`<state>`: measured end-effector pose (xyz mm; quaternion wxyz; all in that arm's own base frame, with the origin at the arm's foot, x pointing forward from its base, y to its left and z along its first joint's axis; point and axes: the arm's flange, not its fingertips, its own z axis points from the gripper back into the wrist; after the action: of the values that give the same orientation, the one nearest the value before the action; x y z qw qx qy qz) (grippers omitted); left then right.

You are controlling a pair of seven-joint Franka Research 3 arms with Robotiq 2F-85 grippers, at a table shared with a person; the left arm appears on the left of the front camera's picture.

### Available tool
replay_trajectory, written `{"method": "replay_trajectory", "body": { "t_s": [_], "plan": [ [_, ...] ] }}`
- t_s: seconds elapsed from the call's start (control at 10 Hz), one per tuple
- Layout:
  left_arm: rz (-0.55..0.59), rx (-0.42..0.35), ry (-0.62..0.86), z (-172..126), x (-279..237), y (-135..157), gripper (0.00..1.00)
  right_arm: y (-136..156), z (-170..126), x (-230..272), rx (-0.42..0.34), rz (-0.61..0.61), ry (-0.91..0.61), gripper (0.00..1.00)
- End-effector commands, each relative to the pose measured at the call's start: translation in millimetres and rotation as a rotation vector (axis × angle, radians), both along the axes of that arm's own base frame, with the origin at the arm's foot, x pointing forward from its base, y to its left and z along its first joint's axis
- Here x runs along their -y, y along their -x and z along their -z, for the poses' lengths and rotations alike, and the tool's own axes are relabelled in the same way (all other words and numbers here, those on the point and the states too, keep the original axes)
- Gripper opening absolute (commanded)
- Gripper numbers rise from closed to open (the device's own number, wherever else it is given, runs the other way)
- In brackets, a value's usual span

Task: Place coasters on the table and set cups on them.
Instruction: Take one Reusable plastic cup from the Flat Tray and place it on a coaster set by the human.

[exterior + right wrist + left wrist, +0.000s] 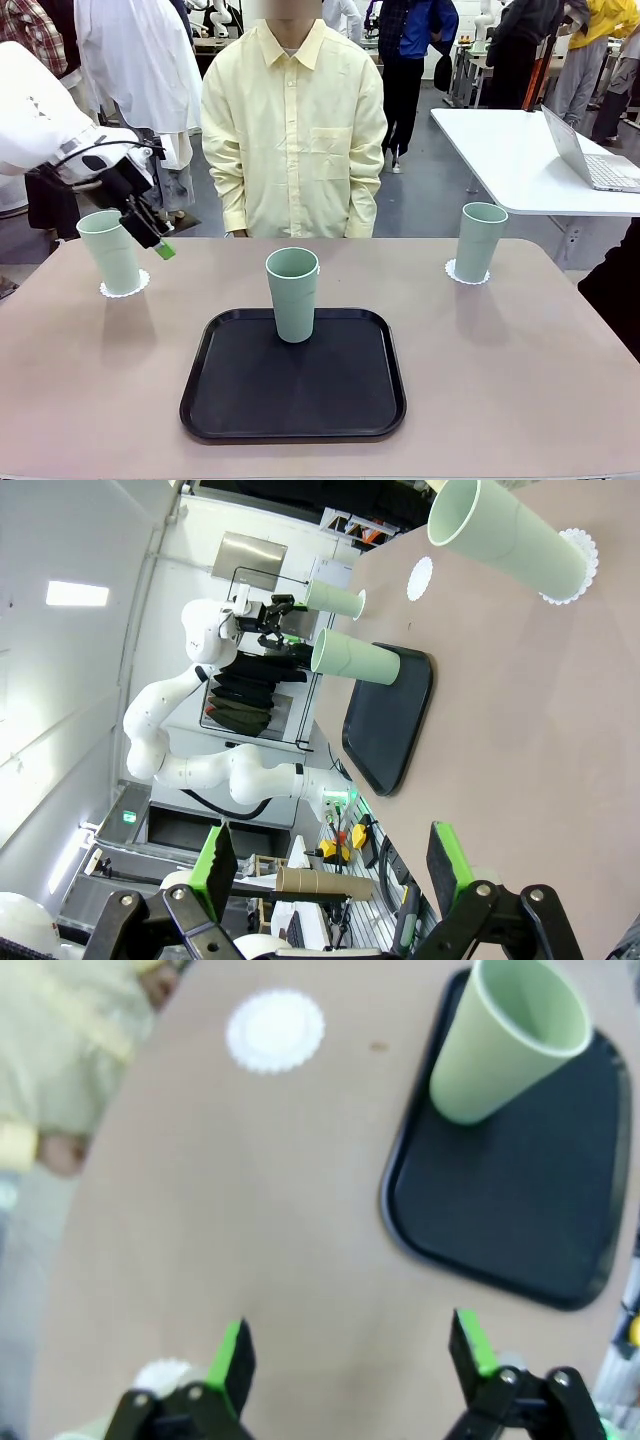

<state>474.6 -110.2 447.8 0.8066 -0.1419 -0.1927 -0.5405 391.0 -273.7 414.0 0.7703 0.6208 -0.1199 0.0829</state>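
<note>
A mint-green cup (110, 250) stands on a lacy white coaster (124, 286) at the table's (520, 380) far left. My left gripper (158, 243) hangs open just right of that cup, holding nothing. Another cup (480, 240) sits on a coaster (467, 273) at the far right. A third cup (292, 293) stands upright on the black tray (293, 400). In the left wrist view my left gripper (352, 1350) is open above bare table, with a bare coaster (275, 1030) ahead and the tray cup (510, 1040) beside it. My right gripper (330, 865) is open and empty.
A person in a pale yellow shirt (292, 130) stands at the far edge, hands not over the table. A white table with a laptop (590, 160) is behind on the right. Open tabletop lies left and right of the tray.
</note>
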Motion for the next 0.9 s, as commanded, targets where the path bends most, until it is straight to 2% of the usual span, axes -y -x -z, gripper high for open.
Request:
{"method": "replay_trajectory", "body": {
  "t_s": [0.0, 0.1, 0.4, 0.5, 0.8],
  "plan": [
    [0.126, 0.151, 0.127, 22, 25, 19, 1.0, 0, 0, 0, -0.004, 0.002, 0.0, 1.0],
    [0.169, 0.178, 0.181, 32, 29, 22, 1.0, 0, 0, 0, -0.004, 0.002, 0.0, 1.0],
    [0.187, 0.233, 0.409, 56, 17, 18, 1.0, 0, 0, 0, -0.004, 0.002, 0.0, 1.0],
    [0.195, 0.2, 0.481, 61, 8, 14, 1.0, 0, 0, 0, -0.004, 0.002, 0.0, 1.0],
    [0.313, 0.087, 0.65, 81, 1, 5, 1.0, 0, 0, 0, -0.004, 0.002, 0.0, 1.0]
  ]
}}
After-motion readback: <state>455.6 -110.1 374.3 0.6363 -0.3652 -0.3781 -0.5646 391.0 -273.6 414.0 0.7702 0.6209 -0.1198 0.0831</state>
